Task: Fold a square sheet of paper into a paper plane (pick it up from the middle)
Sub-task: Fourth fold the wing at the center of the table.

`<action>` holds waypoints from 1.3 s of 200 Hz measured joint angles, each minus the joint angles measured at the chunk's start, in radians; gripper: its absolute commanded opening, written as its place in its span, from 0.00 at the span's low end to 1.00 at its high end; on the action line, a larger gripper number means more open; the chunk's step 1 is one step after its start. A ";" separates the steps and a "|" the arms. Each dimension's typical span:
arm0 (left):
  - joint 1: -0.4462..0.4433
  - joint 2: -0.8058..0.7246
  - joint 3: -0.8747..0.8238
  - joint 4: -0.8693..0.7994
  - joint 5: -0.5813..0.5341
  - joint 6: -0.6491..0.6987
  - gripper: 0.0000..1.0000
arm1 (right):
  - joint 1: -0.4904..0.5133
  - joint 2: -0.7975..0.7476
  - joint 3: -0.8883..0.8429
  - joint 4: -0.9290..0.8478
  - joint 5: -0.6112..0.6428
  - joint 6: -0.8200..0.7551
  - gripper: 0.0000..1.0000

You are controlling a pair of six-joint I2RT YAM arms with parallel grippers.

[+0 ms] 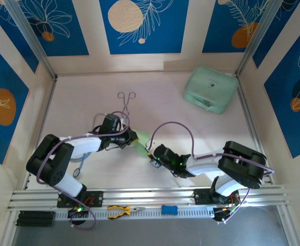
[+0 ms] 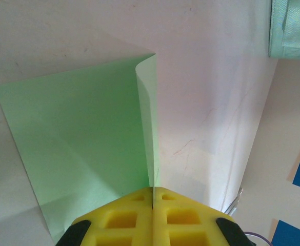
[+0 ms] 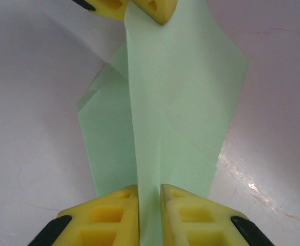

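The square sheet of paper (image 1: 142, 145) is light green and hangs between my two grippers at the table's middle, bent into a raised ridge. My left gripper (image 1: 132, 137) is shut on one end of that ridge; in the left wrist view its yellow pads (image 2: 139, 215) meet on the fold, and the sheet (image 2: 78, 138) spreads away to the left. My right gripper (image 3: 150, 192) straddles the other end of the ridge (image 3: 180, 102), with a narrow gap still between its pads. The left gripper's fingertips (image 3: 157, 9) show at the top of the right wrist view.
A bulky mint-green case (image 1: 210, 88) stands at the back right, its corner also in the left wrist view (image 2: 291, 25). Metal tongs (image 1: 126, 100) lie behind the left gripper. Pliers (image 1: 121, 210) and a blue tool (image 1: 169, 209) rest on the front rail.
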 measured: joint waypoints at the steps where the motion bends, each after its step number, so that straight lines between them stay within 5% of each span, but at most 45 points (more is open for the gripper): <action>1: 0.000 0.000 0.000 0.000 0.000 0.000 0.03 | 0.000 0.001 0.000 0.000 0.000 0.000 0.17; 260: 0.000 0.000 0.000 -0.001 0.000 0.000 0.03 | -0.002 0.006 0.002 -0.018 -0.018 0.030 0.21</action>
